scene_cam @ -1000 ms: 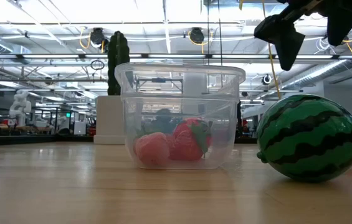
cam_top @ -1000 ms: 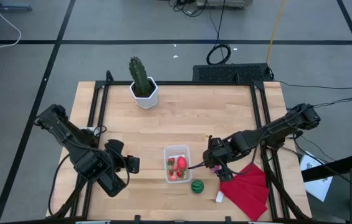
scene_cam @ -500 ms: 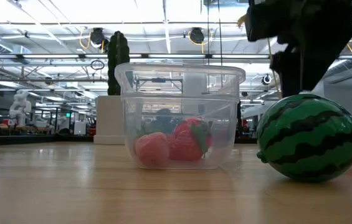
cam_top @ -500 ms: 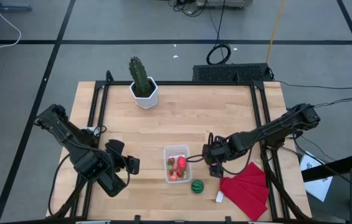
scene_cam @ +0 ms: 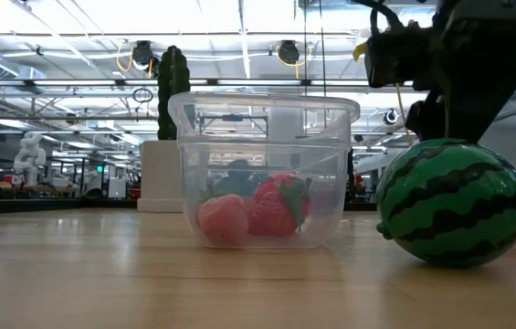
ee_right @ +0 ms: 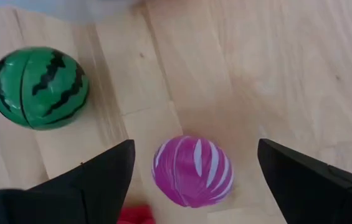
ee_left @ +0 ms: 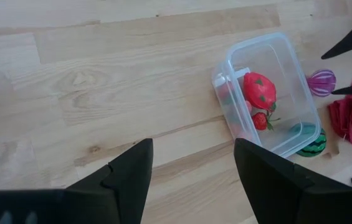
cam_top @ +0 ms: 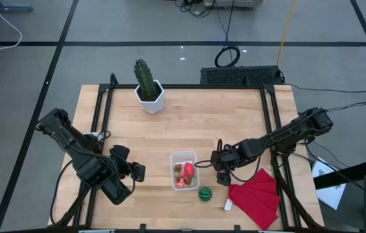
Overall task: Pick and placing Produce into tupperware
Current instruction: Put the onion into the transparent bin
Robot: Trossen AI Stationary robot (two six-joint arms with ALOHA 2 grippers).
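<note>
The clear tupperware (cam_top: 184,169) stands on the table near its front edge, with red strawberry pieces (ee_left: 260,91) inside. A green striped ball (cam_top: 205,193) rests on the wood just in front of it. A purple striped ball (ee_right: 192,172) lies on the table to the tupperware's right. My right gripper (ee_right: 194,144) hangs open above that purple ball, pointing steeply down, one finger on either side and touching nothing. My left gripper (ee_left: 193,144) waits open above the table left of the tupperware (ee_left: 269,93).
A folded red cloth (cam_top: 255,197) lies at the front right corner, close to the purple ball, with a small white object (cam_top: 228,205) at its near edge. A green cactus in a white pot (cam_top: 148,87) stands at the far edge. Bare wood lies between.
My right gripper has come down toward the purple ball beside the tupperware and has rolled about its own pointing line. Its fingers have stayed apart. The produce and the tupperware have not moved.
</note>
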